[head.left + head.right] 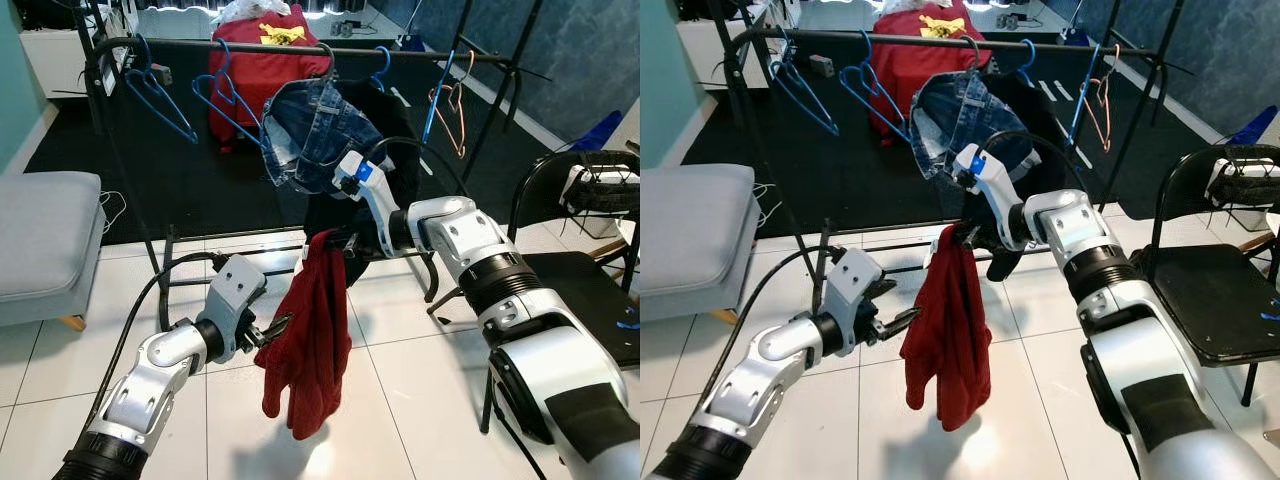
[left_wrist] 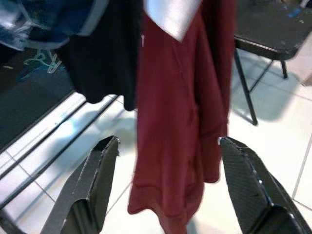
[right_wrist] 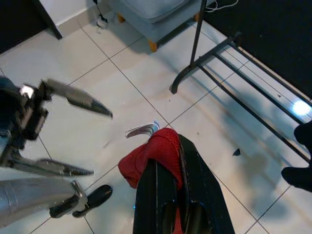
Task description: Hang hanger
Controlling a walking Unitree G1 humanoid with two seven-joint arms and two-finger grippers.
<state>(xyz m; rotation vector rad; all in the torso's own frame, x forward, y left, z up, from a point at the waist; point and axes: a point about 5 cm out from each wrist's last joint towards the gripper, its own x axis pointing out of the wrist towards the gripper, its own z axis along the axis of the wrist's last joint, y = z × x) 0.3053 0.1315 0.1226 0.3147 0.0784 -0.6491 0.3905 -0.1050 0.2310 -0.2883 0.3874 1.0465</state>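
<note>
Nearest you, your left gripper (image 1: 283, 329) sits low over the white tiled floor (image 1: 420, 370), its two black fingers (image 2: 92, 180) spread wide apart, pointed at the lower half of a dark red garment (image 1: 312, 335). In the left wrist view the cloth hangs in the gap between the open fingers, and you cannot tell whether either one touches it.

Just above and beyond, your right gripper (image 1: 340, 243) has its fingers pressed together on the bunched top of that red garment, which dangles straight down from the grip, clear of the floor. The right wrist view shows the red fabric pinched between the two fingers, with a small white tag (image 3: 142, 129) sticking out. No hanger can be made out inside the cloth.

Behind the right gripper stands a black clothes rack (image 1: 300, 47). Denim shorts (image 1: 315, 135) and a dark garment (image 1: 400, 160) hang near its middle, empty blue hangers (image 1: 160, 95) to the left, and a blue and an orange hanger (image 1: 452, 105) to the right.

A black chair (image 1: 1210, 300) stands at your right, a grey cushioned seat (image 1: 45, 240) at your left. Farther back, red clothing (image 1: 260, 65) is draped over something on the dark carpet.
</note>
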